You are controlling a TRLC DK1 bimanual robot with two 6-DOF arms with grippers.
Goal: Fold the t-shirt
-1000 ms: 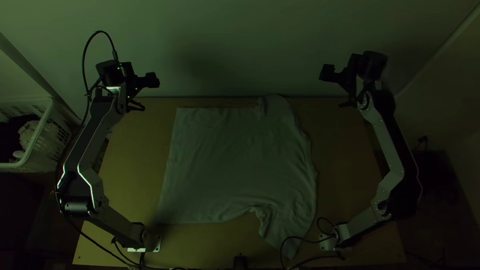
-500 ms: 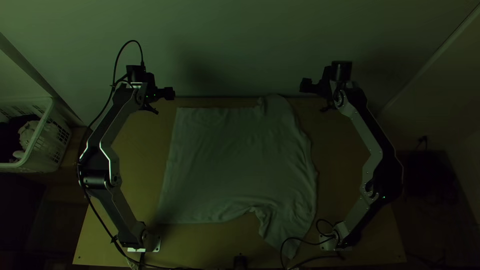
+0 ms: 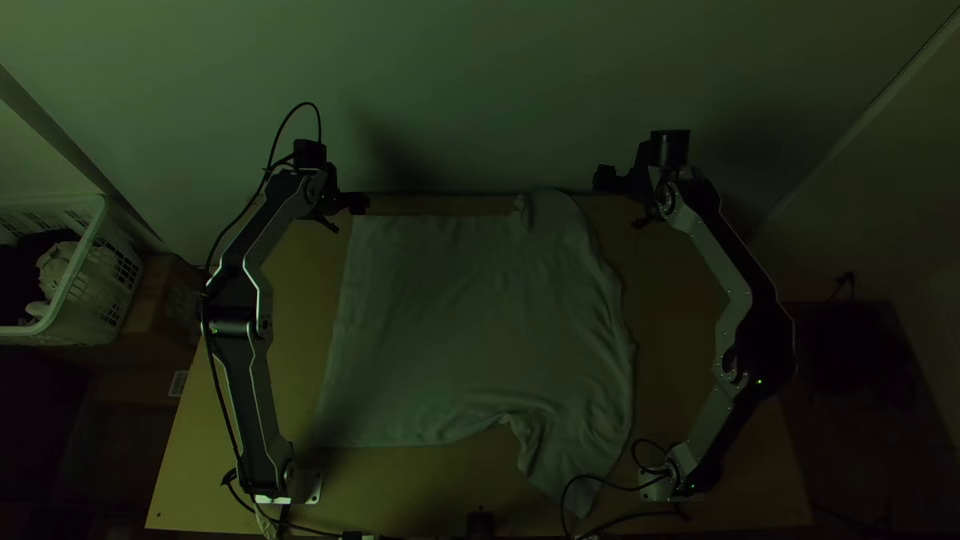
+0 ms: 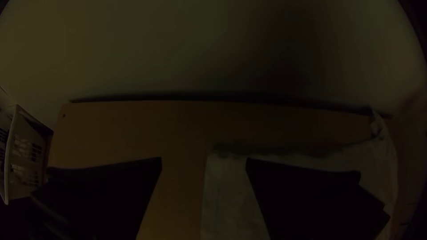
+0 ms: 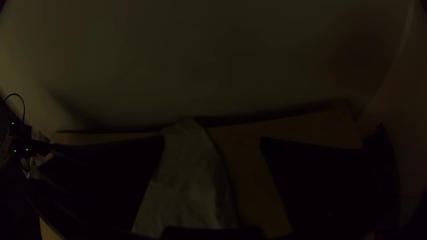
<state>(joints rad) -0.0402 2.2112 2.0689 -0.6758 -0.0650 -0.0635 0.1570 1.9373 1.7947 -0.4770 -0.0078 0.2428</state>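
Observation:
My left gripper [image 3: 345, 215] is at the shirt's far left corner, above the table; my right gripper [image 3: 622, 202] stands to the right of the shirt's far right part. The grey-green t-shirt [image 3: 470, 320] lies mostly flat, with wrinkles on its right side and one part stretching toward the near edge. In the left wrist view the left gripper [image 4: 203, 160] is open, and one finger overlaps the shirt [image 4: 231, 191]. In the right wrist view the right gripper [image 5: 213, 138] is open too, with the shirt [image 5: 187, 186] below and between its fingers.
A white laundry basket [image 3: 75, 285] holding cloth stands left of the wooden table [image 3: 690, 330]. A pale wall [image 3: 460, 90] rises behind the table's far edge. Black cables lie near the right arm's base, crossing the shirt's near end.
The left gripper has moved right and nearer, to the shirt's far left corner. The right gripper has come left toward the shirt, slowing lately. The shirt lies unchanged.

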